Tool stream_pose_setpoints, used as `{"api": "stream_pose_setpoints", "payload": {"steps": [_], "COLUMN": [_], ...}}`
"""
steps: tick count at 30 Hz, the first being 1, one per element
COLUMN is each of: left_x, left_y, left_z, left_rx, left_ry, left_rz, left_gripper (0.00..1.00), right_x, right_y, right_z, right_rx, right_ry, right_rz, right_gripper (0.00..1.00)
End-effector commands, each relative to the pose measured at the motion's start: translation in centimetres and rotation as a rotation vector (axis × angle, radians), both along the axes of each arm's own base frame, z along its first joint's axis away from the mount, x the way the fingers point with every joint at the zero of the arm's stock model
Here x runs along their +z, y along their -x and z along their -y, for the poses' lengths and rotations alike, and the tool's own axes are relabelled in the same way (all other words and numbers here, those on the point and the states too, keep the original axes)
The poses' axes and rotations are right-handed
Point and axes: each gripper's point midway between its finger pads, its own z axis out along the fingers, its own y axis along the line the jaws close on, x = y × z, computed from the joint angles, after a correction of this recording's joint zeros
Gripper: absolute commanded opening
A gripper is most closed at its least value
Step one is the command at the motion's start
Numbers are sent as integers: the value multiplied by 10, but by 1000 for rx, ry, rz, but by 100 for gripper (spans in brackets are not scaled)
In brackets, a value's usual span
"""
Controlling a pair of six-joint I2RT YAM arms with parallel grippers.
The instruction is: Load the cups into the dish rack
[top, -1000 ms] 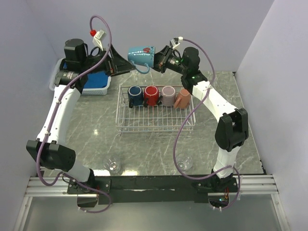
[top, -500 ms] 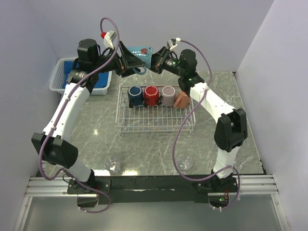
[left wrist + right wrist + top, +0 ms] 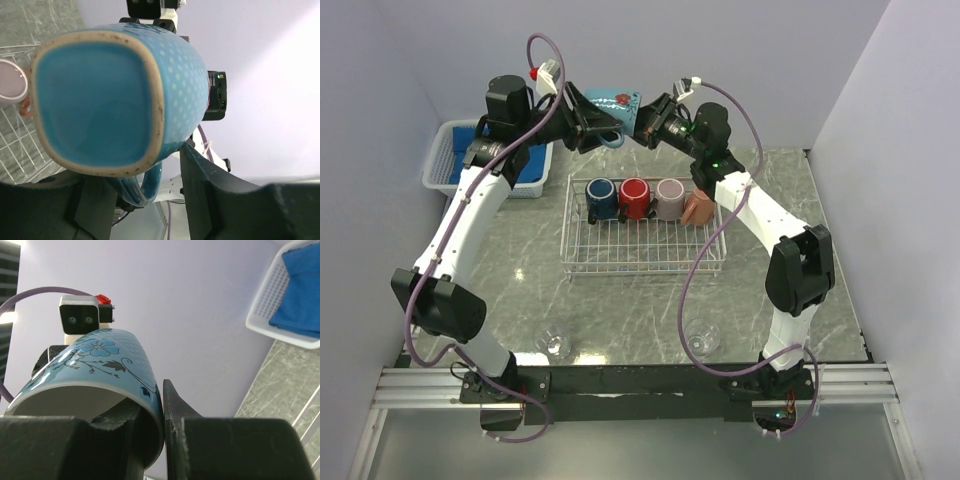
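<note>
A light blue mug (image 3: pixel 613 106) with a flower print hangs on its side in the air above the far end of the dish rack (image 3: pixel 640 268). My right gripper (image 3: pixel 642 125) is shut on its rim (image 3: pixel 150 390), one finger inside, one outside. My left gripper (image 3: pixel 588 128) is at the mug's base (image 3: pixel 95 100). Its fingers straddle the handle (image 3: pixel 142 185), half closed, with a gap showing beside the right finger (image 3: pixel 210 200). Navy (image 3: pixel 599 196), red (image 3: pixel 634 197), mauve (image 3: pixel 669 197) and salmon (image 3: pixel 700 206) mugs stand in the rack's far row. Two glass cups (image 3: pixel 556 345) (image 3: pixel 701 338) stand near the front edge.
A white plastic basket (image 3: pixel 442 160) with a blue cloth sits at the back left, also seen in the right wrist view (image 3: pixel 280 305). The near rows of the rack hold nothing. Walls close in the back and both sides.
My left arm has swung right to the mug's base and its jaws have narrowed around the handle. My right gripper has kept its hold, keeping the mug roughly in place.
</note>
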Motion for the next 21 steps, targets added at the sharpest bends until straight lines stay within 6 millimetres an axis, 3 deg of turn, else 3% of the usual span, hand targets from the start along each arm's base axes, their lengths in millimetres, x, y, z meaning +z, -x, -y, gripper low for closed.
{"api": "stream_pose_setpoints", "payload": {"steps": [1, 3, 4, 5, 12, 16, 20, 21], "left_x": [69, 67, 65, 64, 63, 62, 51, 49], "left_y": [26, 28, 29, 31, 34, 31, 17, 16], "left_z": [18, 21, 22, 24, 24, 15, -13, -18], "left_rx": [-87, -101, -108, -117, -136, -141, -100, -95], "left_ry": [104, 111, 117, 119, 121, 117, 55, 44], "left_rz": [201, 191, 187, 182, 198, 220, 253, 254], "left_gripper": [53, 47, 32, 26, 1, 1, 1, 1], "right_x": [-3, -6, -9, -10, -16, -23, -33, -36], "right_y": [19, 18, 19, 20, 20, 26, 31, 28], "right_z": [-34, -38, -41, -42, -42, -39, -22, -14], "right_rx": [74, 61, 66, 71, 78, 104, 103, 88], "right_ry": [44, 56, 56, 56, 60, 87, 140, 149], "right_rz": [65, 62, 55, 54, 31, 2, -28, -34], "right_gripper": [0, 0, 0, 0, 0, 0, 38, 42]}}
